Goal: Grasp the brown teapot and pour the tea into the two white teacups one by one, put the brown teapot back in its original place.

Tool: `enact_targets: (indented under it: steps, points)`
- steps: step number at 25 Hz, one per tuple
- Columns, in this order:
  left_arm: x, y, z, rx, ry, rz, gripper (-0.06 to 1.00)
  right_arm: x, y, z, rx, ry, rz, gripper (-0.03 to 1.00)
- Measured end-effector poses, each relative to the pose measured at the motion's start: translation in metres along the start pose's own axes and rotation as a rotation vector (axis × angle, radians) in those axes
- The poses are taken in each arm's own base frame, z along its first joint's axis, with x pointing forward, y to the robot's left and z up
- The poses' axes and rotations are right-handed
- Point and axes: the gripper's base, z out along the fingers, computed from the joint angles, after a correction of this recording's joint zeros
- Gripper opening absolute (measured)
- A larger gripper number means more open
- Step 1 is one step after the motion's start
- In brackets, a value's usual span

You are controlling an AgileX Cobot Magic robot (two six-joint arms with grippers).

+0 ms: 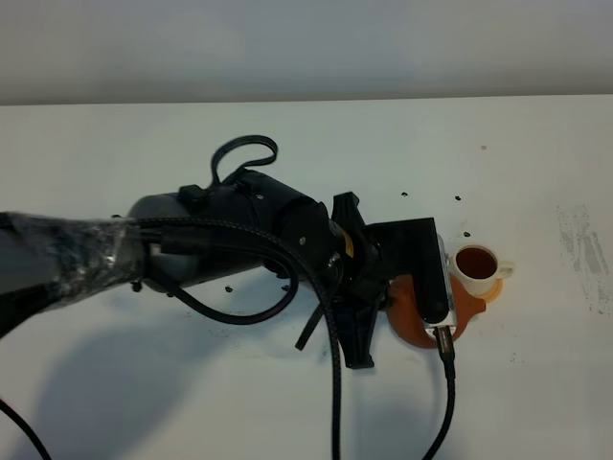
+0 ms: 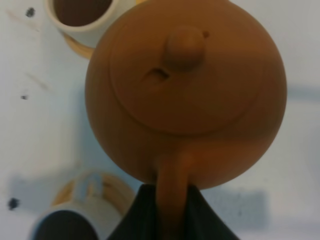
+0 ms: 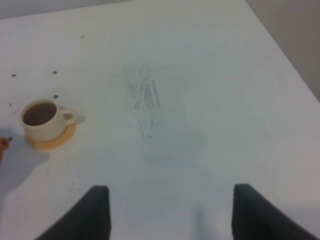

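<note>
Teapot (image 2: 185, 95) duty is being done by the left gripper (image 2: 170, 200): its dark fingers (image 2: 137, 215) are pressed together on the thin loop handle, so the pot is held by that handle above the white counter (image 1: 144, 153). The lid is seen nearly straight on from the wrist, but it cannot be told whether the pot is level or tipped. The pot is round and squat, made of dull reddish-brown clay, with a small knob on a flat lid.

2 white cups are seen close to the pot, both on the same side. The far cup (image 1: 477, 266) sits on a round orange coaster (image 1: 495, 288) and is full of dark tea. The near cup (image 2: 65, 222) is also dark inside, so both cups look filled. Putting the pot back is likely the next job. The pale coaster for the pot is not seen.

The right gripper (image 3: 167, 215) is kept well away, over bare counter, with its fingers (image 3: 92, 210) wide apart and nothing between them.
</note>
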Motion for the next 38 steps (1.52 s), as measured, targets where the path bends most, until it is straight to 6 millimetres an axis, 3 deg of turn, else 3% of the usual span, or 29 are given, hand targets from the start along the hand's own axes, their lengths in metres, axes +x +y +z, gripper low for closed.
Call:
enact_targets:
  steps: [10, 18, 23, 32, 38]
  points:
    - [0.008, -0.006, 0.035, 0.043, 0.010, -0.131, 0.08, 0.000, 0.000, 0.000, 0.000, 0.000, 0.000, 0.51]
    - [0.009, -0.008, 0.040, 0.060, 0.006, -0.187, 0.08, 0.000, 0.000, 0.000, 0.000, 0.000, 0.000, 0.51]
    - [0.005, -0.006, 0.030, 0.048, -0.012, -0.231, 0.08, 0.000, 0.000, 0.000, 0.000, 0.000, 0.000, 0.51]
    - [0.001, 0.004, -0.009, -0.007, -0.034, -0.233, 0.08, 0.000, 0.000, 0.000, 0.000, 0.000, 0.000, 0.51]
    - [0.030, 0.014, -0.027, -0.038, -0.008, -0.296, 0.08, 0.000, 0.000, 0.000, -0.001, 0.000, 0.001, 0.51]
